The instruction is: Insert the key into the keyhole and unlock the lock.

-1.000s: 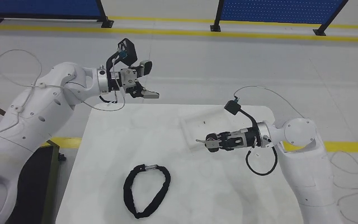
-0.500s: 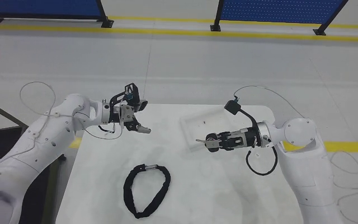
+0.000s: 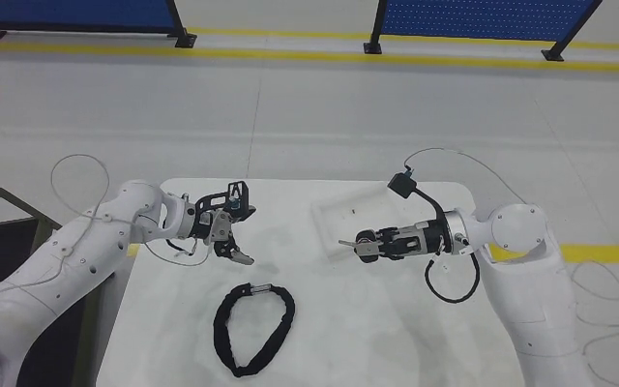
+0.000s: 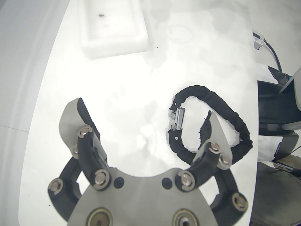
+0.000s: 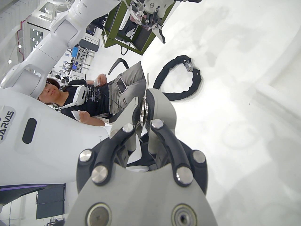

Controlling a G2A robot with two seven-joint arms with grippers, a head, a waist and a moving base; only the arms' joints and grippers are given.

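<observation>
My left tool (image 4: 144, 109), jaws wide and empty, hangs near the lock (image 3: 225, 327), a black cable loop on the table (image 3: 387, 329). My right tool (image 5: 144, 99) pinches the key (image 3: 345, 244) well apart from the lock (blade pointing toward it). I judge the lock needs steadying next: grip beside its silver cylinder (image 4: 180, 118).

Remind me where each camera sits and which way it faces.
Top view: overhead on the robot, looking down at the table; shows the open left claw and the right claw.
Left wrist view: on the left wrist, looking past its claw at the lock and white tray.
Right wrist view: on the right wrist, facing across the table past its claw, shut on the key, toward the lock and left claw.
Shared: all three show the lock.
</observation>
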